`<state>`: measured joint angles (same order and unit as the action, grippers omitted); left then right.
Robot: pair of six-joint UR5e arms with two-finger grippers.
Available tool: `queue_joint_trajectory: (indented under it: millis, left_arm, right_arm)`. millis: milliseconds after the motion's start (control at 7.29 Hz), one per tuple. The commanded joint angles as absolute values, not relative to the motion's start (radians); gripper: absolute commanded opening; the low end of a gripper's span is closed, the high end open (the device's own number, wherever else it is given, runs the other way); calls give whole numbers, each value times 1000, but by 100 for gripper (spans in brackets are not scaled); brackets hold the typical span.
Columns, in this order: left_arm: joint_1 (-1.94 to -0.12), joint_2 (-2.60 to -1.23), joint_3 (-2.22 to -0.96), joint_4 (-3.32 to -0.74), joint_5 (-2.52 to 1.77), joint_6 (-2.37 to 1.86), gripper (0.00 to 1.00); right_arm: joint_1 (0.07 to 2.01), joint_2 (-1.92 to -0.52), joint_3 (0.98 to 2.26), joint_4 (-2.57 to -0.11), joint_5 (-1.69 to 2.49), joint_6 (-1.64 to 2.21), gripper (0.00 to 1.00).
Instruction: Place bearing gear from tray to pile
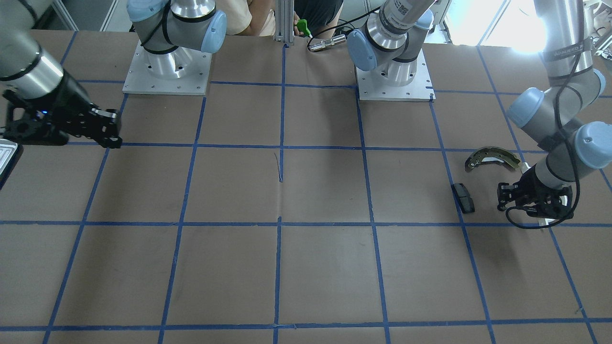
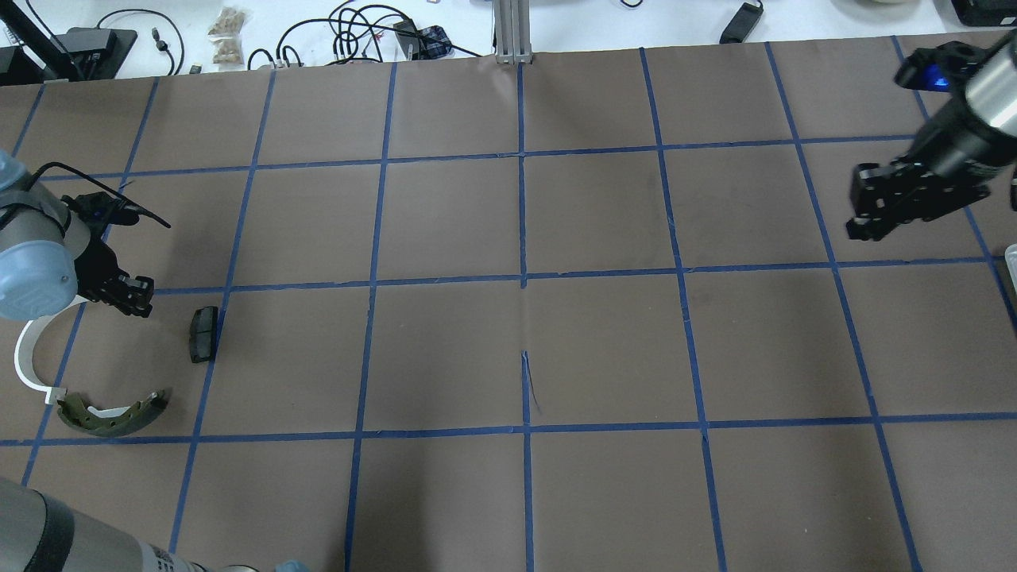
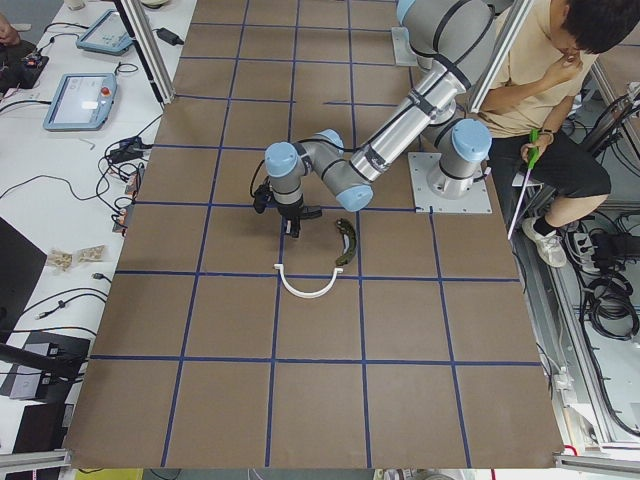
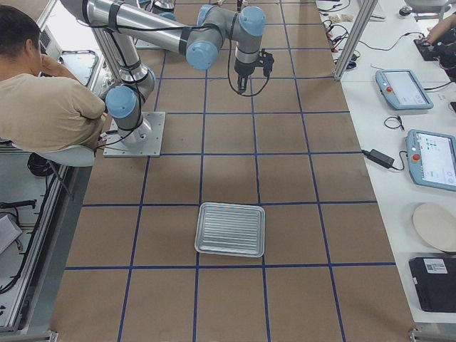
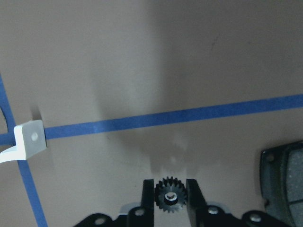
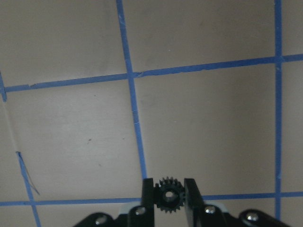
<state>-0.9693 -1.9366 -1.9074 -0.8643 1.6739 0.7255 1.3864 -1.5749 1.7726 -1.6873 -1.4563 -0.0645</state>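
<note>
The left end effector [image 5: 170, 187] is opening around a tiny black bearing gear [image 5: 170, 196], by the pile [image 2: 111, 415] at the counter's left edge. The right end effector [image 6: 169, 187] pinches a second gear [image 6: 170, 195] near the tray [image 4: 230, 229]

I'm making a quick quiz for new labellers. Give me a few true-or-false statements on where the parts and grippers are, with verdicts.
Each wrist view shows a small black gear between that gripper's fingers. True.
The black pad lies in the tray. False: it lies on the table by the left gripper.
The metal shoe and white arc lie side by side on the table. True.
The right gripper hangs by the pile. False: the left one does; the right is near the tray.
</note>
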Motion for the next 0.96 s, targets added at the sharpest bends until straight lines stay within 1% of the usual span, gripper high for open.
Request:
queue_joint_trajectory:
  millis: [0, 137, 275, 412, 549, 686, 824]
  left_arm:
    - [-983, -1910, -1855, -926, 1620, 707, 100]
    - [-1032, -1901, -1792, -978, 1629, 707, 100]
    - [-1108, -1884, -1731, -1091, 1634, 675, 100]
    - [-1168, -1875, -1683, -1170, 1635, 598, 100]
    - [-1219, -1873, -1663, -1214, 1634, 516, 100]
    - [-1276, -1865, -1670, -1216, 1619, 367, 100]
    - [-1325, -1861, -1664, -1216, 1621, 327, 100]
  right_arm:
    - [1645, -1466, 1785, -1884, -1437, 316, 8]
    - [1755, -1380, 1787, -2028, -1440, 456, 8]
    - [1838, -1280, 1786, -2160, -1448, 541, 9]
    - [1888, -1196, 1786, -2257, -1448, 564, 13]
    - [1908, -1162, 1787, -2293, -1456, 575, 48]
    - [1907, -1158, 1778, -2292, -1453, 580, 94]
    - [1882, -1167, 1766, -2278, -1450, 565, 100]
